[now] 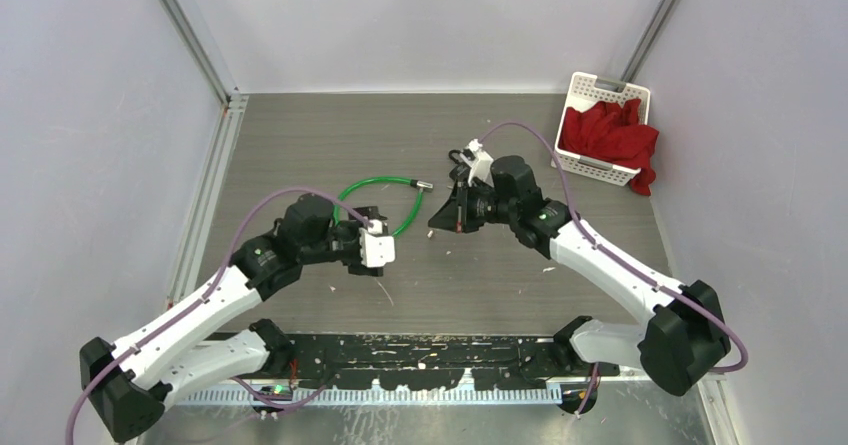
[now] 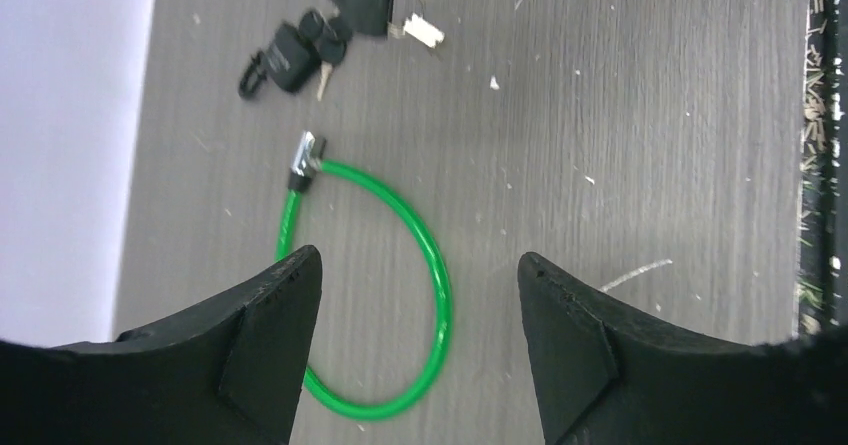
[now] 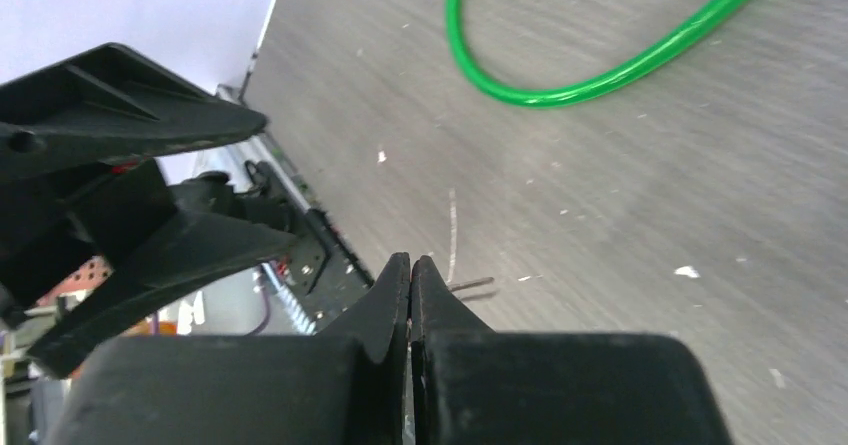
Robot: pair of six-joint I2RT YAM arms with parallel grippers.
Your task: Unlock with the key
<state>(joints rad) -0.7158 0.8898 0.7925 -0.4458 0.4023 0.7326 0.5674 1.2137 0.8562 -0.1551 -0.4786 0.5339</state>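
Observation:
A green cable lock (image 1: 383,178) lies looped on the grey table, and its two ends are joined at the metal lock. A black fob lies just past the metal lock, with black-headed keys (image 2: 322,65) against it. My left gripper (image 2: 420,265) is open and empty above the loop (image 2: 440,275), and it also shows in the top view (image 1: 380,237). My right gripper (image 1: 433,223) is shut. In the left wrist view its tip (image 2: 362,5) has a key ring with a white tag (image 2: 422,31) at it. In the right wrist view a thin metal piece (image 3: 472,285) pokes out beside its shut tips (image 3: 410,262).
A white basket (image 1: 598,86) with a red cloth (image 1: 610,135) stands at the back right. Side rails run along the table's left and right edges. A black rail (image 1: 420,360) crosses the near edge between the arm bases. Small white crumbs dot the table.

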